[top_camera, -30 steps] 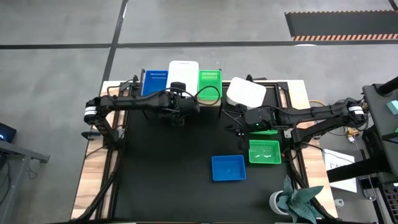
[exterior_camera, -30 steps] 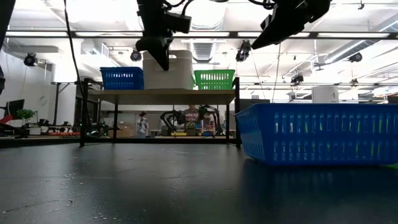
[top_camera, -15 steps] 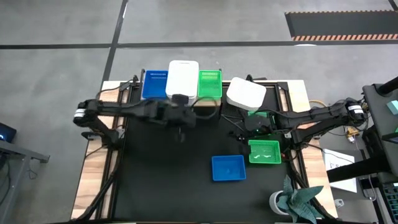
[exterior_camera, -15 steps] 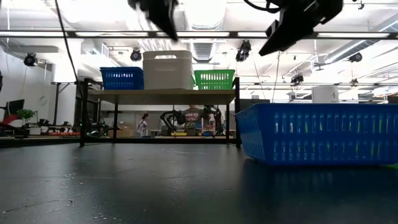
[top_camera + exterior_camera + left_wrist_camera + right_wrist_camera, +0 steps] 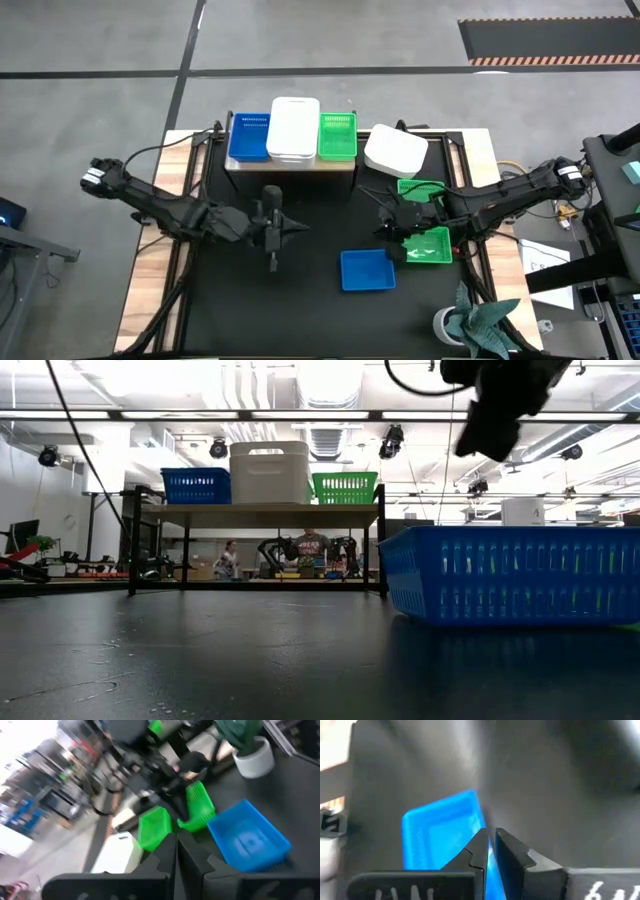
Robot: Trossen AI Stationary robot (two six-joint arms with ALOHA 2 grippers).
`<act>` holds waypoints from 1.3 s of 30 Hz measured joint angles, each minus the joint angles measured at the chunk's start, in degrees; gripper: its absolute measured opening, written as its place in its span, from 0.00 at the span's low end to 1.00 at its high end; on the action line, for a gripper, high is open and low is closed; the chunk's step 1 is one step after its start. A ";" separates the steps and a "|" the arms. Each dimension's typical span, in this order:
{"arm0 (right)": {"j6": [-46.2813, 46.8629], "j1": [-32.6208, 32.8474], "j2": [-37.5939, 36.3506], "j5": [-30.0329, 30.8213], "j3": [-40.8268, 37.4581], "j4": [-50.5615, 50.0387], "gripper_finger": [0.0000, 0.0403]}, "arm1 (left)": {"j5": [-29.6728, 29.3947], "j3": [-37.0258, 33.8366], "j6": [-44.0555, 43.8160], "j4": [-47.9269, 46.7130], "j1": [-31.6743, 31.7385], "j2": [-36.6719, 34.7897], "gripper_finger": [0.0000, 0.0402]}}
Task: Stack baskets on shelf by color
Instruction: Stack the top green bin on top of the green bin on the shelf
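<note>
The shelf [image 5: 290, 164] stands at the table's far edge and carries a blue basket [image 5: 248, 137], a taller white basket [image 5: 294, 128] and a green basket [image 5: 338, 137] side by side. On the table lie a blue basket [image 5: 367, 269], two green baskets [image 5: 427, 246] [image 5: 421, 188] and an upturned white basket [image 5: 396, 150]. My left gripper [image 5: 299, 229] is shut, hovers over the table's middle and points toward the right. My right gripper [image 5: 384, 231] is shut and hangs above the table just beyond the loose blue basket [image 5: 445, 835].
A potted plant [image 5: 470, 322] stands at the near right corner. Black tabletop [image 5: 250, 300] lies bare at the near left. In the low view, the near blue basket [image 5: 510, 575] fills the right side and the shelf [image 5: 260, 515] stands behind.
My left gripper has drawn back from the white basket on the shelf toward the near edge, tipping up from pointing down to nearly level; it has left the low view. My right gripper has rolled and moved a little down and toward the near edge. No basket has moved.
</note>
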 joint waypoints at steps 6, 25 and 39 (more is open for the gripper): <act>13.98 0.76 2.69 -4.50 5.26 -18.36 0.07 | -0.88 -11.19 5.77 15.80 0.38 -5.39 0.00; 30.55 -12.14 6.99 4.96 8.70 -36.49 0.18 | -12.90 -20.78 6.83 23.24 0.55 -15.33 0.00; 33.93 -19.85 18.52 10.78 8.88 -34.57 0.48 | -19.92 -24.14 8.58 24.56 0.55 -19.27 0.00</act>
